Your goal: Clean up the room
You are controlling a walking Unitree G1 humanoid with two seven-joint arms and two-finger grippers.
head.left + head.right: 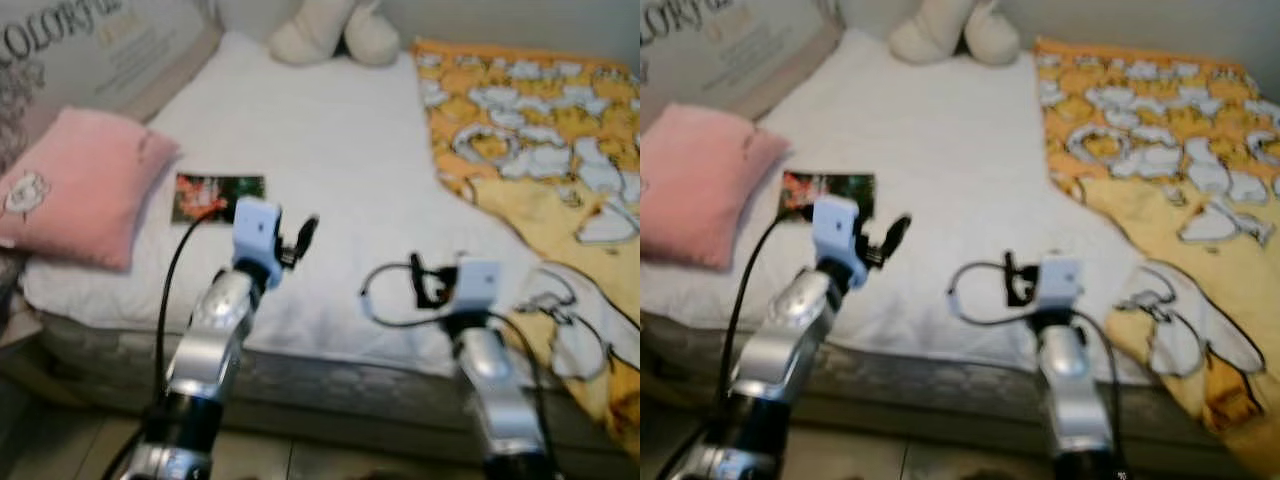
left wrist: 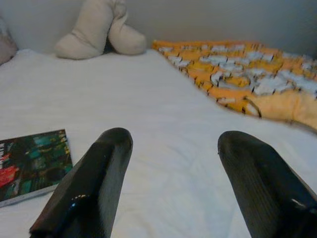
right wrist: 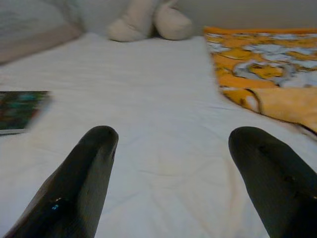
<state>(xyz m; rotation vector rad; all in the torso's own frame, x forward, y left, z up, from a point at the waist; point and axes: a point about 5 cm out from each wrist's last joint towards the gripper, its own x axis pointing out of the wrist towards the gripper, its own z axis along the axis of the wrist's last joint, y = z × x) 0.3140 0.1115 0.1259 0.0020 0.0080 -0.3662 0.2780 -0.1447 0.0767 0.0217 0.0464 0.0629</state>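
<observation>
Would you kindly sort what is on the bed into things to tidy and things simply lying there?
To tidy, probably:
book, lying flat on the white sheet
yellow blanket, spread crookedly over one side

Simply there:
pink pillow
cream plush toy
bed

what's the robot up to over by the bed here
The robot stands at the bed's edge with both arms raised over the white sheet. The left gripper and right gripper are open and hold nothing. A book lies on the sheet beside a pink pillow, an orange blanket is spread on the robot's right, and a plush toy sits at the far end.
</observation>
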